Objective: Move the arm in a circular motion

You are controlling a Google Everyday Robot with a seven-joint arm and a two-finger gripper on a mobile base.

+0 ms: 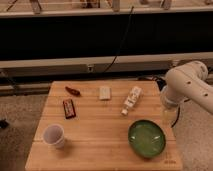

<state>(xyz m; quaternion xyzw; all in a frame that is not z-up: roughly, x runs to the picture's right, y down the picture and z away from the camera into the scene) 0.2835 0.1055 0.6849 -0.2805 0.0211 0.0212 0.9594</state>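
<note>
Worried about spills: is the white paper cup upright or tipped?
Upright: white paper cup, open mouth facing up. Gripper in view, open below the glossy white arm.

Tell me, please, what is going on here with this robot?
The white robot arm hangs by the right edge of the wooden table, touching nothing; its gripper is open. On the table lie a green bowl, a white cup, a tipped white bottle, a dark snack bar, a pale block and a small red item.
</note>
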